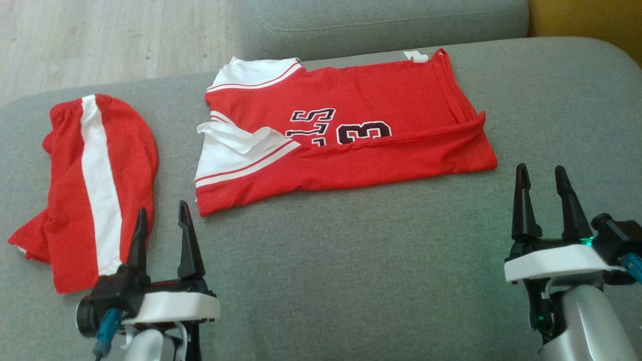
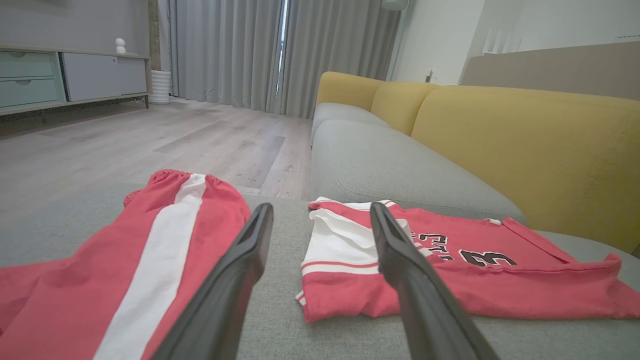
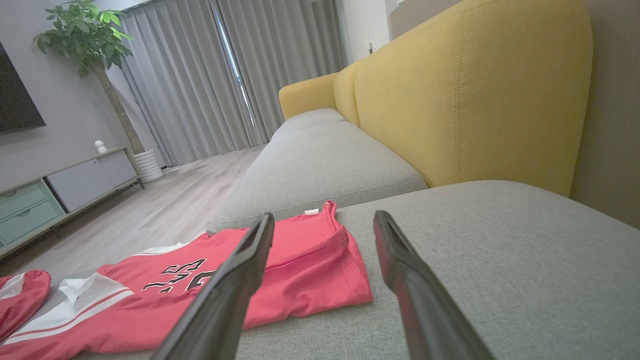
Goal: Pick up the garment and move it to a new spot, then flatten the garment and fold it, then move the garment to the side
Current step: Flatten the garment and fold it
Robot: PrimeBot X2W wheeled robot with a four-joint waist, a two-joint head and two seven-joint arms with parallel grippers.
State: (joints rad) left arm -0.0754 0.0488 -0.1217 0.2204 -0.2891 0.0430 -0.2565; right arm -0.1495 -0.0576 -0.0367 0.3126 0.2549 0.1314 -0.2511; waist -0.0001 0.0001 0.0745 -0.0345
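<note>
Head view: the red jersey (image 1: 351, 145) lies folded flat on the grey cushion (image 1: 351, 260), white striped sleeves at its left end, black numerals facing up, and a small white tag at its far edge. Left gripper (image 1: 162, 208) sits nearer the robot than the jersey's near-left corner and apart from it, fingers spread with nothing between them. The red shorts (image 1: 95, 190) with a white stripe lie left of the jersey, a strip of bare cushion between the two. The left gripper's outer finger overlaps the shorts' edge in this view; contact cannot be judged. Right gripper (image 1: 540, 168) stands just right of and nearer than the jersey's near-right corner, not touching, jaws wide and empty. Left wrist view: left gripper (image 2: 321, 207) is parted and holds nothing. The jersey (image 2: 450, 290) lies ahead; its sleeve end shows between the fingers and the body runs on past the right-hand finger. The shorts (image 2: 100, 290) lie left of the jersey. Right wrist view: right gripper (image 3: 324, 216) is spread and empty. The jersey (image 3: 310, 270) lies ahead and to the left, with its hem corner showing between the fingers, clear of them. A yellow backrest (image 3: 450, 110) rises behind the jersey.
</note>
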